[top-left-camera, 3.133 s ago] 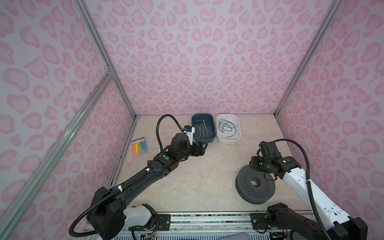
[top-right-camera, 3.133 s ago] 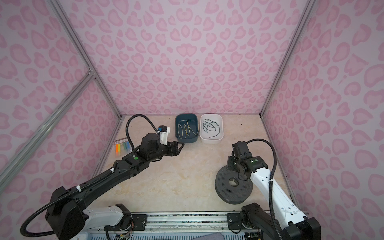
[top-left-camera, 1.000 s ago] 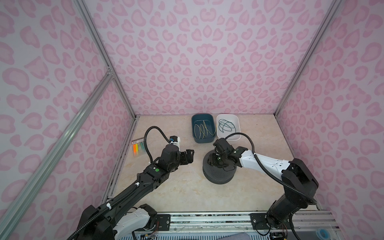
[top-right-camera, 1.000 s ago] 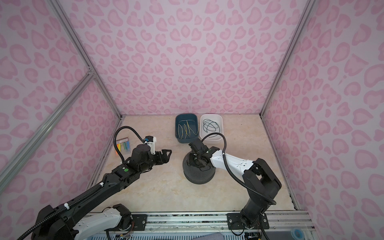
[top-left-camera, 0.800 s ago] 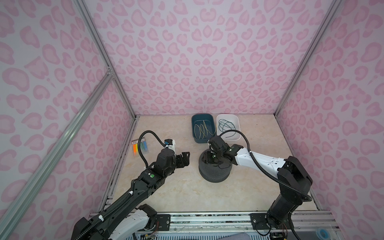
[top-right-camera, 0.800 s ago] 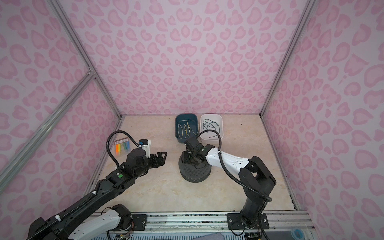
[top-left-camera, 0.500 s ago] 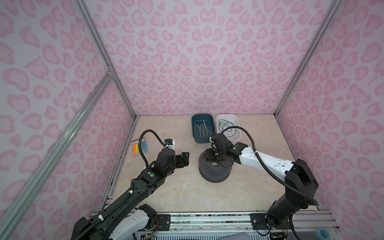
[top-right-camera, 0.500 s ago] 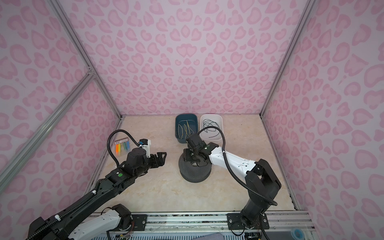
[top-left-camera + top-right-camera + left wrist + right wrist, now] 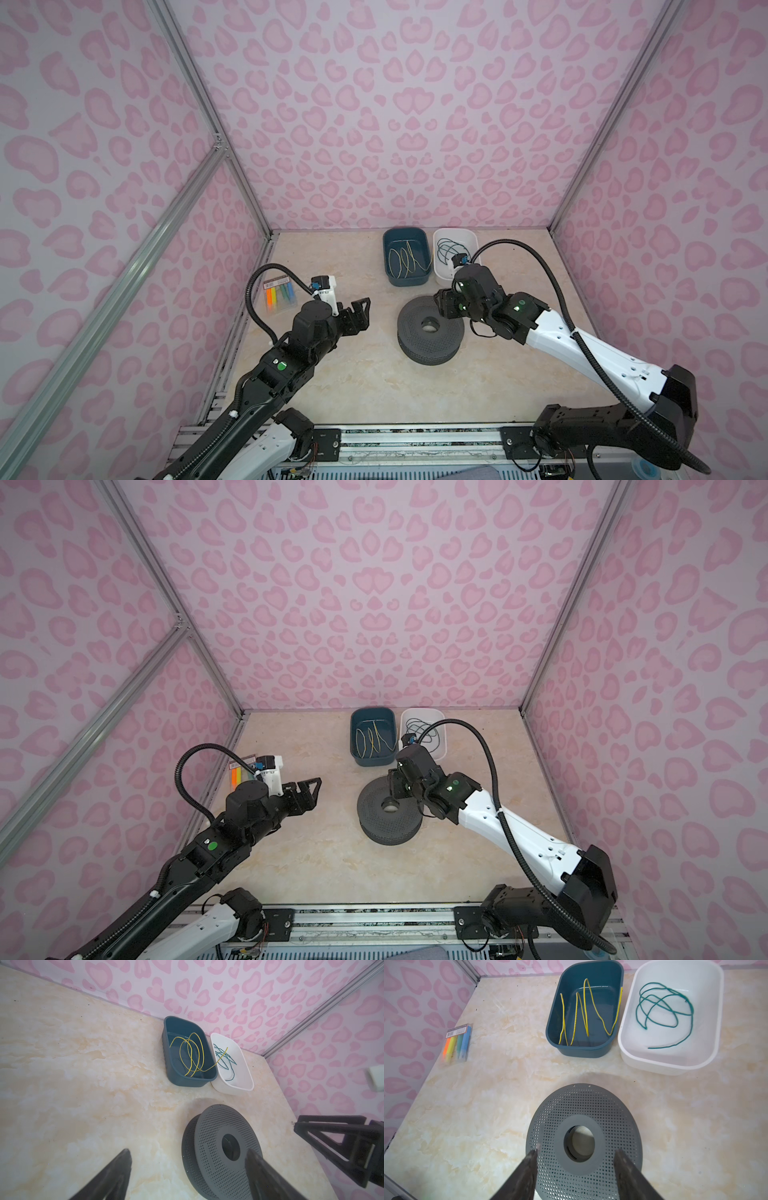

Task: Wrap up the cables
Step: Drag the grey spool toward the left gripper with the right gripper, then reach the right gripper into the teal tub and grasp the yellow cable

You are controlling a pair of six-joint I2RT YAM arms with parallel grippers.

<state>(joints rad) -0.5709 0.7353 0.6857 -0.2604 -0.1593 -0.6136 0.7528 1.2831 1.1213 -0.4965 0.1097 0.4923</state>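
Right arm [image 9: 552,336] blocked the near end of the white bin [image 9: 465,237] and part of the spool [image 9: 411,332] rim in both top views, and the marker pack [image 9: 280,293] label was unreadably tiny.

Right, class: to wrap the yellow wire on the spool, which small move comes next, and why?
Probably send the right gripper to the blue bin for the yellow wire: it is open and empty, the wire lies loose there, and the spool is still bare.

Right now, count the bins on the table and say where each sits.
2. The blue bin sits at the back, holding the yellow wire; the white bin stands beside it, on the right arm's side.
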